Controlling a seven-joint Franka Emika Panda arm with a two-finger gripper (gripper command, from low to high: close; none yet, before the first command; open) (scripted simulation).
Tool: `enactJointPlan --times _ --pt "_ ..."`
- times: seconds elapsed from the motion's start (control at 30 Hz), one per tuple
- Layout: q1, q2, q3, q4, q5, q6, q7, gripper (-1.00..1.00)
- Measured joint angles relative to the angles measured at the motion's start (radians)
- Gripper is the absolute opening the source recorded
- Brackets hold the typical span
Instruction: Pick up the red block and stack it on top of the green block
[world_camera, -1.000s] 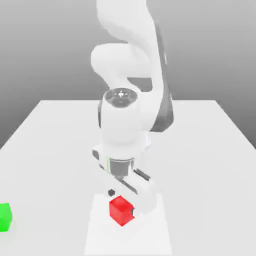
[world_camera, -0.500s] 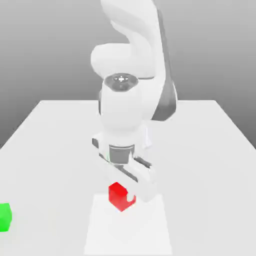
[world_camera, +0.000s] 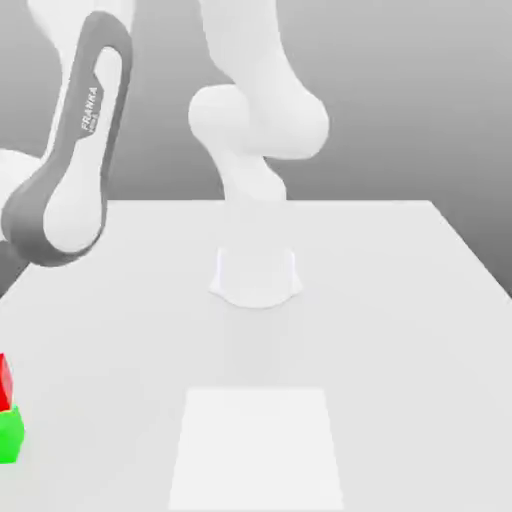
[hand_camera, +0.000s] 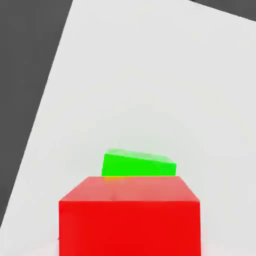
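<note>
The red block (world_camera: 5, 380) shows at the far left edge of the exterior view, cut off by the frame. It sits directly above the green block (world_camera: 9, 435), and the two meet with no gap that I can make out. My arm (world_camera: 70, 150) reaches out over that left side and leaves the picture above the blocks. In the hand view the red block (hand_camera: 130, 220) is large and close. The green block (hand_camera: 140, 165) peeks out from just behind its upper face, slightly turned relative to it.
The white table (world_camera: 400, 300) carries the arm's round base (world_camera: 256, 275) at its middle and a paler square patch (world_camera: 255, 445) near the front. In the hand view the table's edge runs close to the blocks, with dark floor (hand_camera: 25, 75) beyond it.
The arm has swung from the pale patch at the table's front to the exterior view's left. The red block went with it and now stands over the green block.
</note>
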Motion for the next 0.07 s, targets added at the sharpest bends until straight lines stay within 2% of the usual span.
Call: enactJointPlan --times 0.07 --pt "0.000 0.000 0.000 0.000 0.000 0.000 0.000 1.00"
